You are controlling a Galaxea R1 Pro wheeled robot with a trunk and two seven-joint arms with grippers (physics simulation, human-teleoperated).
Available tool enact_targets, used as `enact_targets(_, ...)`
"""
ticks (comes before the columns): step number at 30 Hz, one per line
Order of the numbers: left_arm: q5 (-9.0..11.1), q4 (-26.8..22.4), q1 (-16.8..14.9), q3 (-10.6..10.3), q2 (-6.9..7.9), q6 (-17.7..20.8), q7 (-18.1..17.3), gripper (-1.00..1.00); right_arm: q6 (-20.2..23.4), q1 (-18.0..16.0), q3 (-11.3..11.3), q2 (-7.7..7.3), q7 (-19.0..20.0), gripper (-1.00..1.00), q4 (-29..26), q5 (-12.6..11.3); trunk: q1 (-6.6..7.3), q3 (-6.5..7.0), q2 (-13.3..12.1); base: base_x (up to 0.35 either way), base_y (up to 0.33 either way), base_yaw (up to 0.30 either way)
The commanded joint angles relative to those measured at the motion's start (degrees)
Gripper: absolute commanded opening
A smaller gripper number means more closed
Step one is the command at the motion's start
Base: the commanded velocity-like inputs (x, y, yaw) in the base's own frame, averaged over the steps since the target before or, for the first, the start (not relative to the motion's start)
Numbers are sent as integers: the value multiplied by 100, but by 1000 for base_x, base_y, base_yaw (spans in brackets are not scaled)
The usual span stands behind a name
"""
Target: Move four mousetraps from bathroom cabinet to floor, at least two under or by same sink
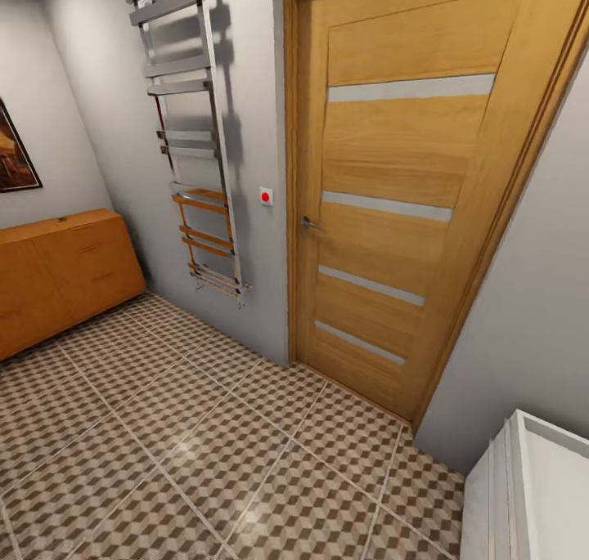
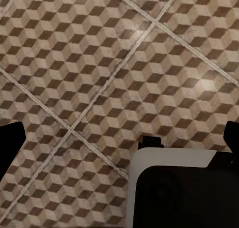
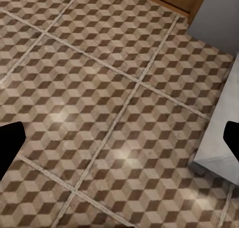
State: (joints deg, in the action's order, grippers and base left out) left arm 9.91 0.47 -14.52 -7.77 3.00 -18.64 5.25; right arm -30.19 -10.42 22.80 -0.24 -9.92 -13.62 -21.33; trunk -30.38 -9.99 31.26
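Note:
The cabinet (image 1: 61,274), a low orange-brown wooden dresser with drawers, stands against the wall at the far left of the head view. A tiny speck (image 1: 61,218) on its top is too small to identify, so the mousetraps cannot be made out. The cube-patterned bathroom floor (image 1: 204,454) spreads across the lower part of the head view. A corner of the white sink unit (image 1: 532,495) shows at the lower right. My left gripper (image 2: 119,145) hangs open over bare tiles, with the fingertips (image 2: 10,148) wide apart. My right gripper (image 3: 119,140) is open over the tiles as well, near the sink's corner (image 3: 219,138).
A closed wooden door (image 1: 401,200) with frosted strips faces me. A chrome towel rail (image 1: 196,143) hangs on the grey wall to its left, and a small red switch (image 1: 266,196) sits between them. A framed picture (image 1: 12,155) hangs above the cabinet.

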Motion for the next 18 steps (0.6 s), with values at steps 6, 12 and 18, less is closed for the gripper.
enact_targets(6, 48, 5, -7, -50, -1, -19, 11, 100, -13, -4, 49, -2, -45, 100, -1, -20, -2, -9, 8, 0, 0, 258)
enact_targets(12, 46, 5, -6, -50, -1, -17, 11, 100, -13, -4, 50, -2, -45, 100, -1, -20, -2, -9, 8, 0, 0, 258)
enact_targets(18, 46, 5, -7, -50, -1, -17, 11, 100, -13, -4, 50, -2, -45, 100, -1, -20, -2, -9, 8, 0, 0, 258)
